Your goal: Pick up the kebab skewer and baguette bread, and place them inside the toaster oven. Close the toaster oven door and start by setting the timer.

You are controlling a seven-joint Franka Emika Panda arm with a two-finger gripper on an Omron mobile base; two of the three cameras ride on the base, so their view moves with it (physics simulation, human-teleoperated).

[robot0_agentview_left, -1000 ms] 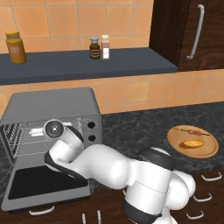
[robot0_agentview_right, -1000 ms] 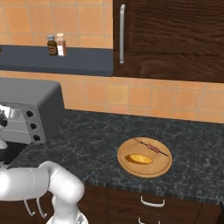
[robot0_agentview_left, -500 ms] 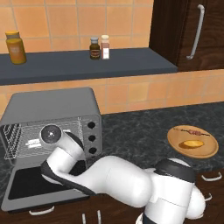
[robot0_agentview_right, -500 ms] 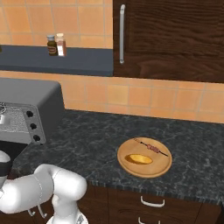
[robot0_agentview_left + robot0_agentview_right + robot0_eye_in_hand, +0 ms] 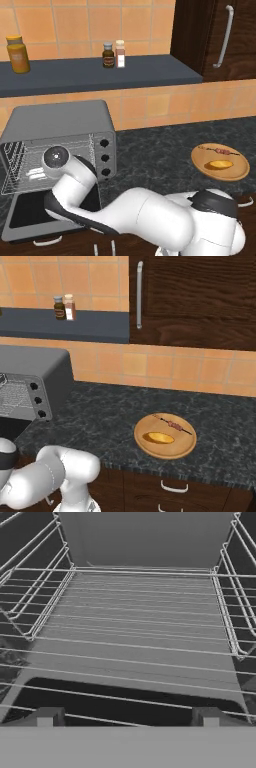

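The grey metal toaster oven [image 5: 60,145] with rounded top is sitting at the left end of the dark speckled stone counter [image 5: 105,416]. Its drop-down toaster oven door [image 5: 30,212], a grey frame around dark glass, is lying open and flat toward the robot. The three black knobs [image 5: 104,158] are running in a vertical column on the right panel.

The white arm is reaching into the oven mouth. In the hand view the two dark fingertips [image 5: 47,717] are standing well apart, with nothing between them; the gripper [image 5: 127,719] is pointing along the silver wire rack [image 5: 140,622], whose rods are running across the view toward the grey back wall.

The round wooden plate [image 5: 165,436] is resting on the counter, well apart from the oven, to its right. The thin kebab skewer [image 5: 172,424] with reddish-brown meat chunks is lying on the plate's far half, its long axis running roughly left-right, slightly diagonal. The golden-yellow oval baguette bread [image 5: 158,437] is lying on the near half, just beside the skewer, its long axis nearly parallel to it.

On the dark blue-grey shelf [image 5: 100,75] above, an orange jar [image 5: 17,54], a dark brown bottle [image 5: 108,55] and a small white-and-red shaker [image 5: 120,53] are standing upright. Their labels are too small to read.
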